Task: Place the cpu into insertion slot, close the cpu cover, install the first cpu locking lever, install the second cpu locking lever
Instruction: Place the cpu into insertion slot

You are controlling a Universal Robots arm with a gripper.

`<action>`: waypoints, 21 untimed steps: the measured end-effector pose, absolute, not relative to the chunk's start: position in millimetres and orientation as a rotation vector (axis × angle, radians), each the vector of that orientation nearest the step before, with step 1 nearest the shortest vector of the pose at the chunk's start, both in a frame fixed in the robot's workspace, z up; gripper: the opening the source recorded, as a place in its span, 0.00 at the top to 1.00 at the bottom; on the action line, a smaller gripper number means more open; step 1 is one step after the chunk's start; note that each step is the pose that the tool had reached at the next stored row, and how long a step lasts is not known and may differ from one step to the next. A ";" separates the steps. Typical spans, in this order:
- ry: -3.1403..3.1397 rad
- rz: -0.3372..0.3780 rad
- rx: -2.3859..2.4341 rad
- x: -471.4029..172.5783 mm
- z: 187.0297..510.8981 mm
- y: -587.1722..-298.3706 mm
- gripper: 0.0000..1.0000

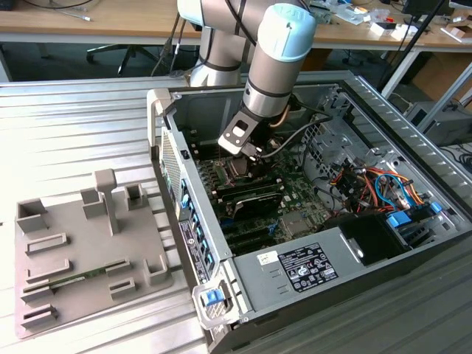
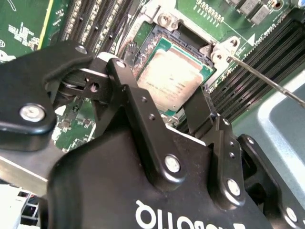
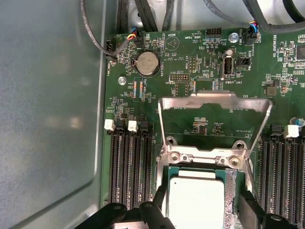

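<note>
The cpu (image 2: 174, 78) sits in the slot (image 2: 185, 37) under the gripper (image 3: 202, 200), which straddles it spread apart, while the cover (image 3: 214, 101) just beyond stands raised; closing and locking remain undone.

Arm (image 1: 269, 81) angled downward, gripper (image 3: 202, 206) fingers spread apart

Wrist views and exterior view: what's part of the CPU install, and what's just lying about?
Job: cpu, open cpu cover, insertion slot, gripper.
Lying about: grey fixture tray, coin battery, memory slots, drive cables.
</note>
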State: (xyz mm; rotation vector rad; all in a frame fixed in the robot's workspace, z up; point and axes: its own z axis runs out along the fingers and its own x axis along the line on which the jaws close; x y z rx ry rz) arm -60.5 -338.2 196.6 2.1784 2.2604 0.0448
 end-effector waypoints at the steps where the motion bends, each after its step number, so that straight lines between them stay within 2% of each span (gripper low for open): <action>1: 2.260 0.045 2.178 -60.5 196.6 -338.2 0.32; 21: 2.260 0.044 2.178 -60.5 196.6 -336.2 0.32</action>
